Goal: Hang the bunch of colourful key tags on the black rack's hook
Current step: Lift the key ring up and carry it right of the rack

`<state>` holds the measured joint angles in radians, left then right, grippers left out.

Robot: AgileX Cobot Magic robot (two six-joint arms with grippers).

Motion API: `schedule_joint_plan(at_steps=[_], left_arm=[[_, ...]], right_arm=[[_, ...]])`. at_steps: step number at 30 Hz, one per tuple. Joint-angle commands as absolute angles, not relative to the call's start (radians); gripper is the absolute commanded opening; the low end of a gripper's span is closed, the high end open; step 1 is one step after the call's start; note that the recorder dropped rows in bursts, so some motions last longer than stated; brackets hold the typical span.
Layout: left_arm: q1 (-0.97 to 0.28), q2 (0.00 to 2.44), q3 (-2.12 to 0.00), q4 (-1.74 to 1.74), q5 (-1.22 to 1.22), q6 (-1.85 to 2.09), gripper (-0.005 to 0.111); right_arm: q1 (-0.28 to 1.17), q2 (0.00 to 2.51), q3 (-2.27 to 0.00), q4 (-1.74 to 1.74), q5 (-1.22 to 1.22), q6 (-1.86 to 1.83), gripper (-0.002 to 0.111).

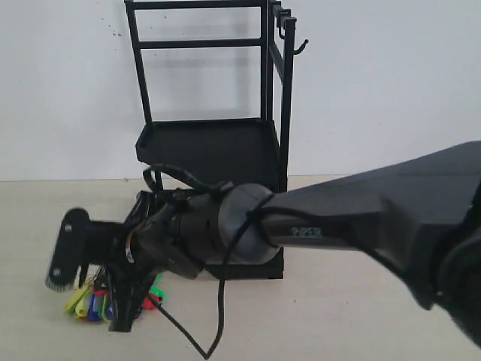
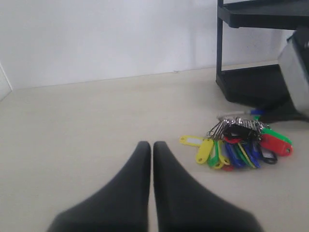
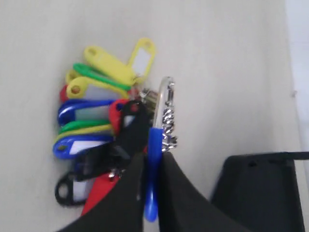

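We're pinching the blue loop (image 3: 154, 145) tight between our right fingers (image 3: 116, 208), the colourful key tag bunch (image 3: 96, 113) fanning out just beyond them.

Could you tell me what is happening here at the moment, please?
The right gripper, reaching across to the left, is pinched on the blue loop of the colourful key tag bunch, which lies on the table beside the base of the black rack. The hook at the rack's top is bare, so nothing is hung yet. The left gripper is shut and empty, apart from the bunch.
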<state>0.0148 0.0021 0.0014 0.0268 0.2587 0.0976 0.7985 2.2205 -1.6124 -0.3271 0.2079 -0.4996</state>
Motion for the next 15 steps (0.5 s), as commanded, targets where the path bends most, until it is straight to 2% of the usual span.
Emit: schedule_joint_plan(at_steps=[1, 7, 15], left_arm=[[0.014, 0.000, 0.000, 0.023, 0.254, 0.097, 0.004], [0.014, 0.000, 0.000, 0.023, 0.254, 0.097, 0.004], [0.014, 0.000, 0.000, 0.023, 0.254, 0.097, 0.004]], right_arm=[[0.798, 2.094, -1.618, -0.316, 0.228, -0.218, 0.000], [0.798, 1.978, -1.618, -0.251, 0.264, 0.158, 0.000], [0.798, 1.884, -1.618, -0.095, 0.315, 0.261, 0.000]])
